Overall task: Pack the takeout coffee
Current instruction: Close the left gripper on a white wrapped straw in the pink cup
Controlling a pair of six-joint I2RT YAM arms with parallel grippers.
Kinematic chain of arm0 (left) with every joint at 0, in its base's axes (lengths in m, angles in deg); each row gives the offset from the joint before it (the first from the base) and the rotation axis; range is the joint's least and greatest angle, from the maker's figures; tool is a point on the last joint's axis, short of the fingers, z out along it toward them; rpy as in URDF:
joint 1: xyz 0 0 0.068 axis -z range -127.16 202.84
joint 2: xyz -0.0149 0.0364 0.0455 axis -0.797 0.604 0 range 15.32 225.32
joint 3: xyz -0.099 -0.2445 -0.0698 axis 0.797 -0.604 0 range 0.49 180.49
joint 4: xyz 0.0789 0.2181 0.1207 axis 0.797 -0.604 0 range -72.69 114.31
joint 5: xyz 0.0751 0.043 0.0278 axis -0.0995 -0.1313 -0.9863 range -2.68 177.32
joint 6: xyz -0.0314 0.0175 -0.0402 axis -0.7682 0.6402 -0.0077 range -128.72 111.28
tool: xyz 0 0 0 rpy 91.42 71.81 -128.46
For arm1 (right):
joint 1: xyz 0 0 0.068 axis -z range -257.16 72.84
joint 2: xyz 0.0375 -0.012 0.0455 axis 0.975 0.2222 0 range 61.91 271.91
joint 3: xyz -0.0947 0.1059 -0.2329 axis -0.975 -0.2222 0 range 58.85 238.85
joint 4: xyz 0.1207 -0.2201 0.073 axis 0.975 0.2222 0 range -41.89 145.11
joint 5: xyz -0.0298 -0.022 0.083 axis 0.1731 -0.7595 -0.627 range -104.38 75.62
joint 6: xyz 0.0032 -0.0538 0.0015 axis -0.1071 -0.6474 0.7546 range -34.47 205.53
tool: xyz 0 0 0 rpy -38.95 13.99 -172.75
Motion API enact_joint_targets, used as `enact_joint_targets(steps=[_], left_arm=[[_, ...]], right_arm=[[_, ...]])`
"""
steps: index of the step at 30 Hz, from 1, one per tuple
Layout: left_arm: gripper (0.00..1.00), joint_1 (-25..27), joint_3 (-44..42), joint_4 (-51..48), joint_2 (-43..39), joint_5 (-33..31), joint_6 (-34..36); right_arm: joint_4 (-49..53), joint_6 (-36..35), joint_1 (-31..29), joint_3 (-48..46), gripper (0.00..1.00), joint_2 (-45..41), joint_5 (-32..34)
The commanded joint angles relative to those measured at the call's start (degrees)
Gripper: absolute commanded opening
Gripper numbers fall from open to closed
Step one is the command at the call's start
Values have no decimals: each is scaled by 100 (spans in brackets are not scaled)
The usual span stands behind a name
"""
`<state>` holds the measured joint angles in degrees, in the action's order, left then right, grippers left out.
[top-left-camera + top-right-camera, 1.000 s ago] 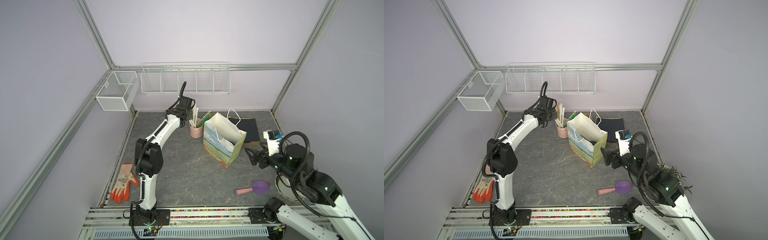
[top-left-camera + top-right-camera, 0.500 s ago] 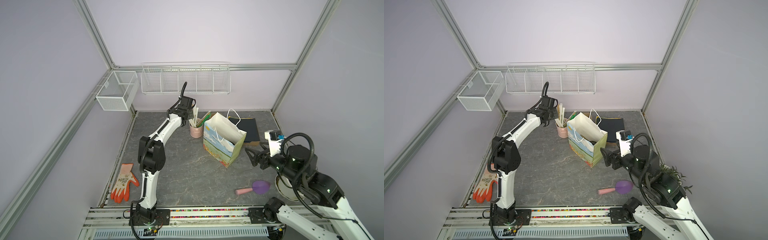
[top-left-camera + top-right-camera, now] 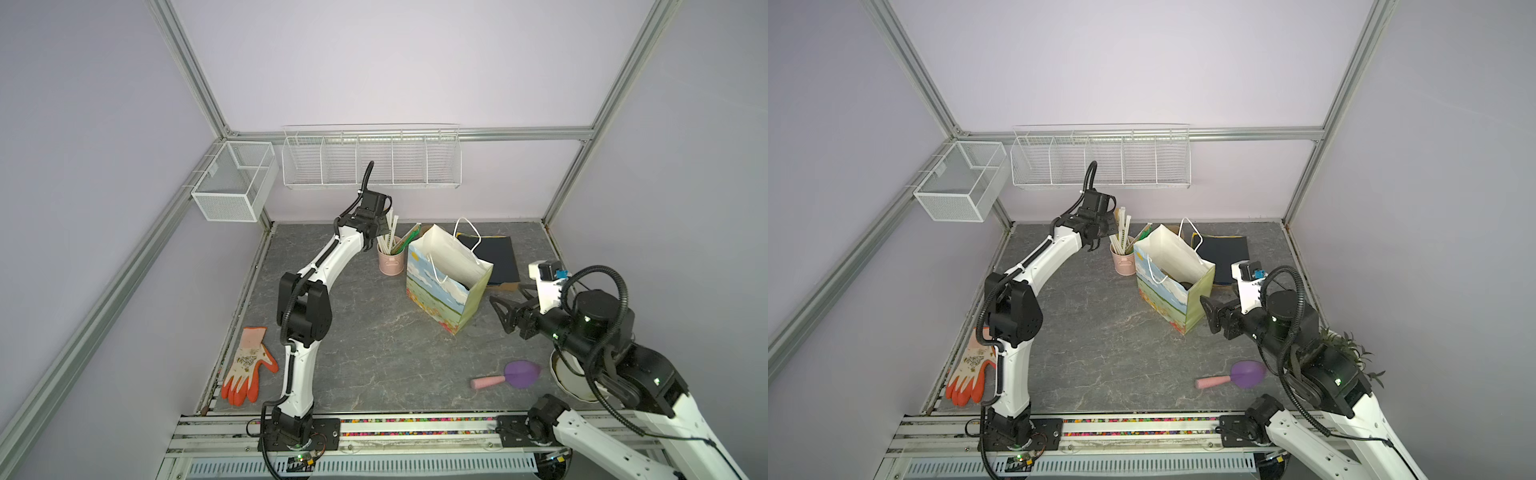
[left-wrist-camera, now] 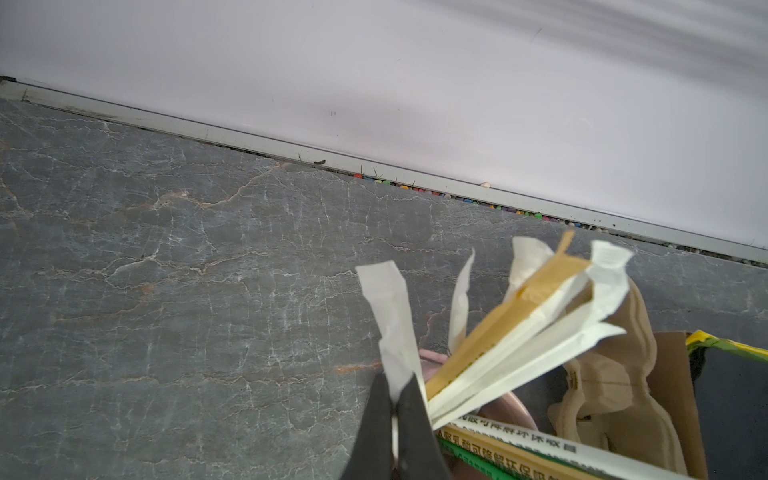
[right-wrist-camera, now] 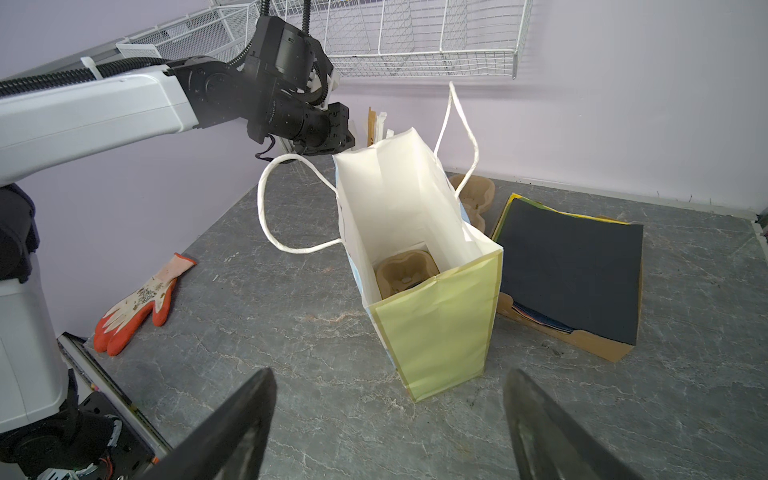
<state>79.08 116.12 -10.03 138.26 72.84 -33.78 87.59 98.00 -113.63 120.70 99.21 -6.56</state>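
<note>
Left gripper [image 4: 392, 415] pinched on a wrapped straw [image 4: 392, 316] in the pink bucket [image 3: 390, 264], presumably for the paper bag [image 5: 436, 332]; right gripper [image 5: 390, 374] stands wide and empty beside it.

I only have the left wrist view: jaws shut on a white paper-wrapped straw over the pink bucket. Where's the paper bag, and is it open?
Observer: The paper bag stands upright, mouth open, close beside the pink bucket.
Operator: Anything inside?
Observer: A brown pulp cup tray lies at the bottom; whether the coffee cup is in there I cannot tell.
Operator: Right arm?
Observer: The right gripper is open and empty, pointing at the bag from apart.
</note>
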Motion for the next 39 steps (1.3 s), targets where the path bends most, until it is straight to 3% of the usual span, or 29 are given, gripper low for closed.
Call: enact_joint_targets(steps=[1, 14, 30, 39], left_arm=[[0, -31, -141, 98, -344, 71, 1], [0, -31, -409, 197, -863, 166, 77], [0, -5, -940, 301, -1880, -61, 675], [0, 13, -880, 432, -1486, 24, 573]], right_arm=[[-171, 65, 15, -67, 88, -66, -61], [-194, 74, 13, -51, 88, -17, -23], [-162, 98, 11, 56, 88, 191, 4], [-82, 194, 14, 38, 88, 126, 7]])
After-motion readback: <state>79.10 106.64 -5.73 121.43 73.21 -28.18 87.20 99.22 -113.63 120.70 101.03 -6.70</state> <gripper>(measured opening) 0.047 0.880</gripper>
